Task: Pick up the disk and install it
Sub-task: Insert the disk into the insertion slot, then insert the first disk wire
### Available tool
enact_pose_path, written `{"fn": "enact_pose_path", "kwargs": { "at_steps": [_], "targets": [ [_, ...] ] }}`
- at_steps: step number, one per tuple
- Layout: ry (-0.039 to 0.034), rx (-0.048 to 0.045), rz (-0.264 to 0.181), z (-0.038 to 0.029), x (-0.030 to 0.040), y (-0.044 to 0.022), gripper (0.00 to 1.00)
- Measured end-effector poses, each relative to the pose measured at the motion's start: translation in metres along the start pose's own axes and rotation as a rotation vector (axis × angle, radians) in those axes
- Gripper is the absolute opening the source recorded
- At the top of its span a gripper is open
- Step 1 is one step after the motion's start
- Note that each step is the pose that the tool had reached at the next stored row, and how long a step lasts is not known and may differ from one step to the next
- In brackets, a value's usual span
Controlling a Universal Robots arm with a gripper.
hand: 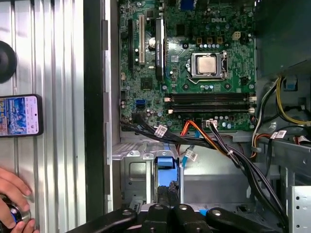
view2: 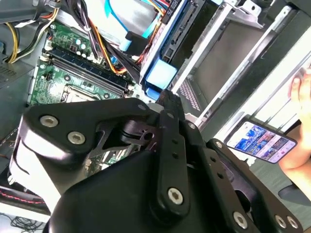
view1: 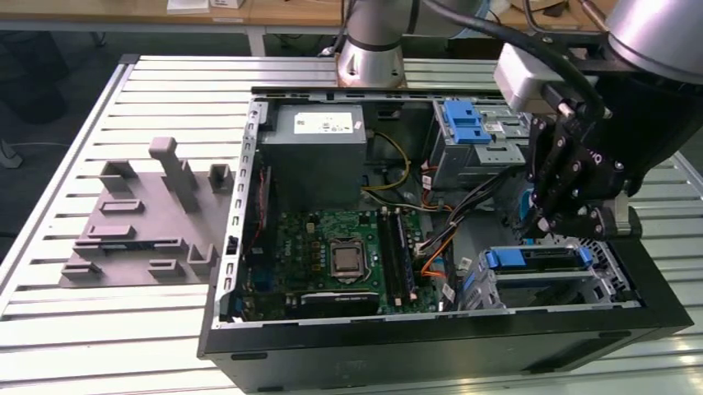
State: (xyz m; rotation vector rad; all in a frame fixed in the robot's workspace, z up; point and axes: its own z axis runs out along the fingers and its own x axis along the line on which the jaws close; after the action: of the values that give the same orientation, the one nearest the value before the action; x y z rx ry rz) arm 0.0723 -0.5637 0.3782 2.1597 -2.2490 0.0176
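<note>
Hanging just over the disk [view1: 535, 257] in the drive cage [view1: 615, 284], probably to seat it, the claw [view1: 544, 229] is almost shut; whether it is moving I cannot tell.

The arm [view1: 371, 51] rose from its silver base and bent over towards the exterior view's right, its wrist [view1: 657, 31] turned downward. Below it the black gripper [view1: 538, 224] hung pointing down, leaning slightly towards the exterior view's left.
</note>
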Motion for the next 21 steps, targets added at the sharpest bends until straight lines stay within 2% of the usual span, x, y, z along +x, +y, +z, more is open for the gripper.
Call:
{"fn": "enact_pose_path", "kwargs": {
  "at_steps": [11,15,21],
  "targets": [
    [-0.0001,0.0000,0.000,0.0165,-0.0004,-0.0003,0.11],
    [0.0000,0.0000,0.000,0.0196,-0.0005,-0.0003,0.11],
    [0.0000,0.0000,0.000,0.0199,-0.0005,-0.0003,0.11]
  ]
}}
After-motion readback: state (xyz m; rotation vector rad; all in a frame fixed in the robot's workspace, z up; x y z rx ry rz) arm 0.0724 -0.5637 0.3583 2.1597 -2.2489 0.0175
